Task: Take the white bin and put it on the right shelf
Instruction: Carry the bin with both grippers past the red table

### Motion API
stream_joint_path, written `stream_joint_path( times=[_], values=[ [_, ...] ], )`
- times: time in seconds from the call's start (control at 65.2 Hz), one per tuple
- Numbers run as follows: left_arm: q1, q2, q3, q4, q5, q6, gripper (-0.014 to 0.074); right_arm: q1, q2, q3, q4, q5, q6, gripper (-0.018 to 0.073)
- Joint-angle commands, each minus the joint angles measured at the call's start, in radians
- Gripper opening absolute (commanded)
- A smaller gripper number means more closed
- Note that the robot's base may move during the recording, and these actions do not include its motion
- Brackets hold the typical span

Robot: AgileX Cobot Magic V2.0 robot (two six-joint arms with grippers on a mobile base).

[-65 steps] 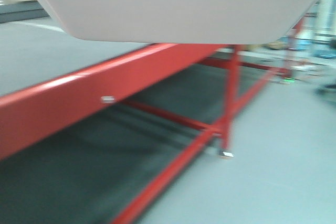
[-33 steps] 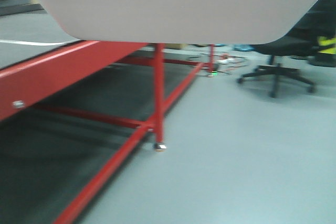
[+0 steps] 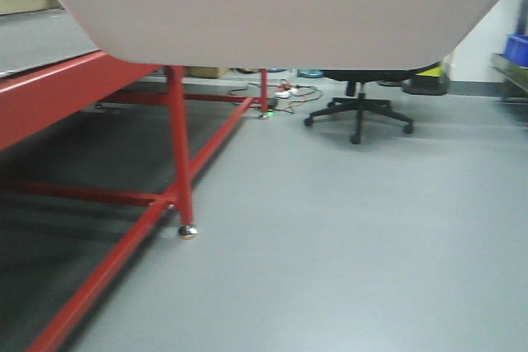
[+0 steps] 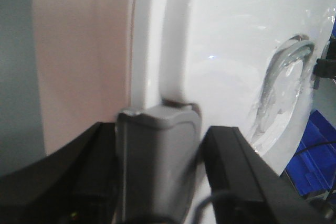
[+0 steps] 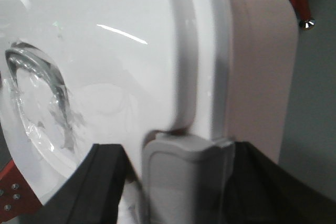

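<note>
While between left hand (image 4: 157, 174) and right hand (image 5: 184, 182), 1 white bin (image 3: 272, 14) (aloft)

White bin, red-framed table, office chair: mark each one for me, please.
white bin (image 3: 280, 14): front-facing view, on its pinkish side wall overhead.
red-framed table (image 3: 181, 146): front-facing view, on its near upright leg.
office chair (image 3: 360, 106): front-facing view, on its black wheeled base.
</note>
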State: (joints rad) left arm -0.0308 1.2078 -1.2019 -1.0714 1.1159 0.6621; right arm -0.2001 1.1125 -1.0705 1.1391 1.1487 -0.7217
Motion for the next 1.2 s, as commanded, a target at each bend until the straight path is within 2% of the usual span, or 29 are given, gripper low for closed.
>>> stream_joint_path(
  times=[0.0, 1.181],
  values=[
    [-0.023, -0.029, -0.036, -0.160, 0.038, 0.004, 0.0176, 0.016, -0.027, -0.039, 0.188, 0.121, -0.010, 0.0328],
    [-0.023, -0.029, -0.036, -0.160, 0.038, 0.004, 0.0176, 0.016, -0.028, -0.039, 0.188, 0.122, -0.010, 0.0328]
  ],
)
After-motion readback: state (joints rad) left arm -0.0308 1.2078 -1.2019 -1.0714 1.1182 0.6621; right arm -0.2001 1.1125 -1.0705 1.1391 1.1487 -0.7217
